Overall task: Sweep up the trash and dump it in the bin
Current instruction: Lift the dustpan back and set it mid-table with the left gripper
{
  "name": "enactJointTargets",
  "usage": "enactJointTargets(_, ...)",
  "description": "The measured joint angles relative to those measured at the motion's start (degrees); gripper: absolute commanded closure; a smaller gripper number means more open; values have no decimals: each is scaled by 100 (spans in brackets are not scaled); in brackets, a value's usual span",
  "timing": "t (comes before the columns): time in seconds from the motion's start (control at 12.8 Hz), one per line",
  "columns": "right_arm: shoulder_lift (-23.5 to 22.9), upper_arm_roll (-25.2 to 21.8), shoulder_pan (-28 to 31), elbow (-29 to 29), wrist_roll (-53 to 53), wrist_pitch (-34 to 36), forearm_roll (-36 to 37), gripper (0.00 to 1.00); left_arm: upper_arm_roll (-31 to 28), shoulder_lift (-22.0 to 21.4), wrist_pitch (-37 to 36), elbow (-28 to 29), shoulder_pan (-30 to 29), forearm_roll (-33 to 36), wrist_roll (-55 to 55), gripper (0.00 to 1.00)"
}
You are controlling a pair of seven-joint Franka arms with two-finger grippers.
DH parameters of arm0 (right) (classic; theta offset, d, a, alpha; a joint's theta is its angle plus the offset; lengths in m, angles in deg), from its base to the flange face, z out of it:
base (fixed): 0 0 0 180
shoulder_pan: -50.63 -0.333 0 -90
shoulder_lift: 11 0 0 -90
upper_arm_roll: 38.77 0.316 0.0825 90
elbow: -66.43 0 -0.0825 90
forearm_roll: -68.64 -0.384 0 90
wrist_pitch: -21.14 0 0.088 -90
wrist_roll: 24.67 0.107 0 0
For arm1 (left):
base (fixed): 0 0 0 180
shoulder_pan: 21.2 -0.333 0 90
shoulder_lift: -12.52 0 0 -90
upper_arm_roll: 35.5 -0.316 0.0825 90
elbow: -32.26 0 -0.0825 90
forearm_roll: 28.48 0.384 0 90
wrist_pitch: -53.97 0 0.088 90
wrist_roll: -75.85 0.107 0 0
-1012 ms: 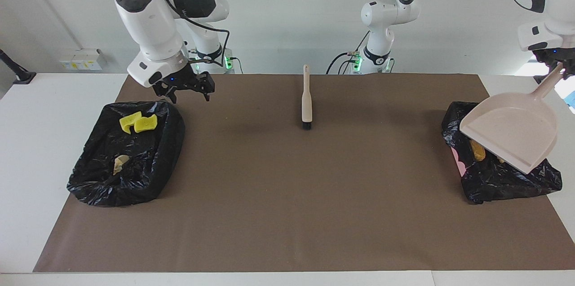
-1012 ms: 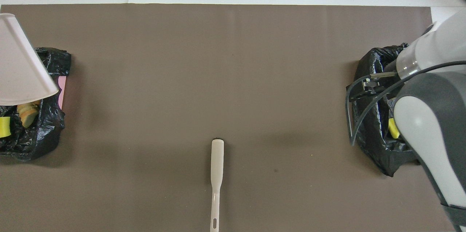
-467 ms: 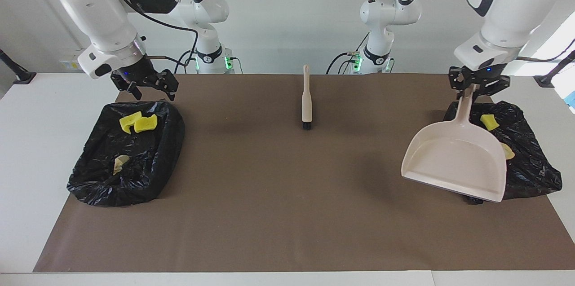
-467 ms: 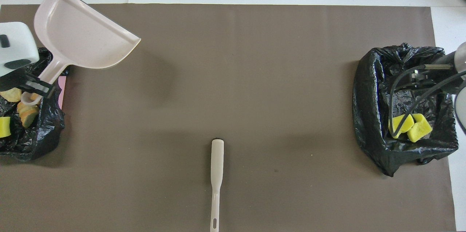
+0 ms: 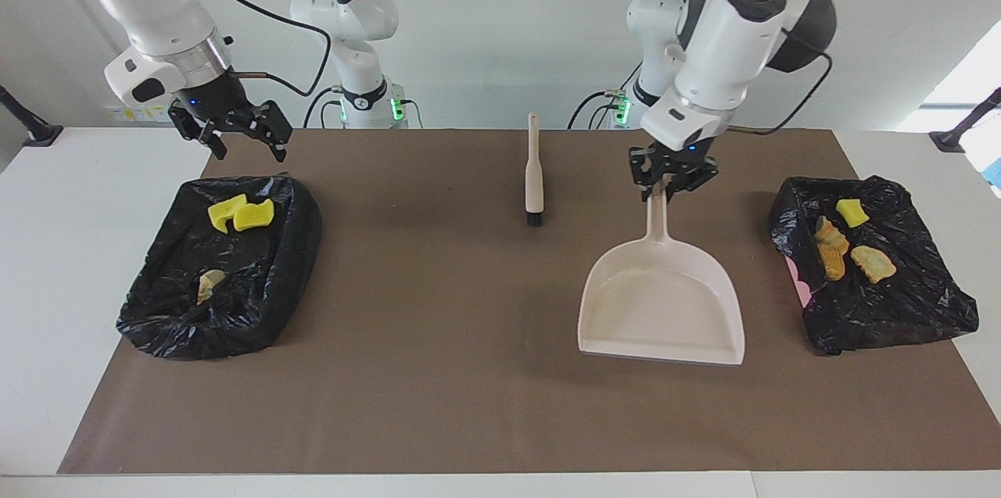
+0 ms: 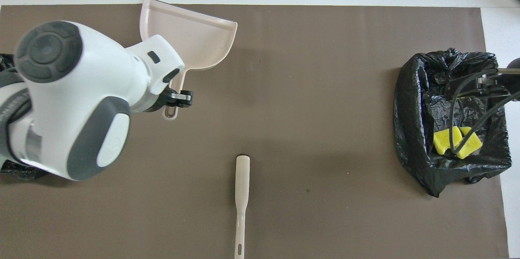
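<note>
My left gripper (image 5: 671, 184) is shut on the handle of the pale pink dustpan (image 5: 661, 302), which lies level and empty, high over the brown mat between the brush and the bin (image 5: 931, 302) at the left arm's end. In the overhead view the left gripper (image 6: 174, 102) pinches the handle's end and the dustpan (image 6: 191, 35) points away from the robots. That bin holds trash: a yellow scrap (image 5: 850, 211) and two orange-brown ones (image 5: 830, 249). My right gripper (image 5: 249, 148) hangs open and empty over the other bin (image 5: 258, 295).
The bin at the right arm's end (image 6: 414, 129) holds two bright yellow scraps (image 5: 240, 214) and a pale one (image 5: 209, 284). A cream brush (image 5: 534, 170) lies on the mat near the robots, handle toward them. In the overhead view the left arm hides its own bin.
My left arm has carried the dustpan from over its bin toward the table's middle and levelled it. The right gripper has risen and drawn back a little, still over the other bin.
</note>
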Motion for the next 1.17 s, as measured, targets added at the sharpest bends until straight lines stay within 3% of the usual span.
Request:
enactJointTargets(0.47,3,-19,58,9,0,0,0,0,3,1185,1581,102,964,-241,-973,100)
enactJointTargets(0.93,3,-29,59,9,53,83,-3,0,10,1317,2005,410,1094,-574,-932,100)
enactJointTargets(1.01,5,-26,40,9,91,142,-3,0,21,1335,2089,468,1107,-613,-905,94)
enactJointTargets(1.17,8,-5,29,9,124,181,-3,0,25,1363,2163,521,1167,-638,-899,54)
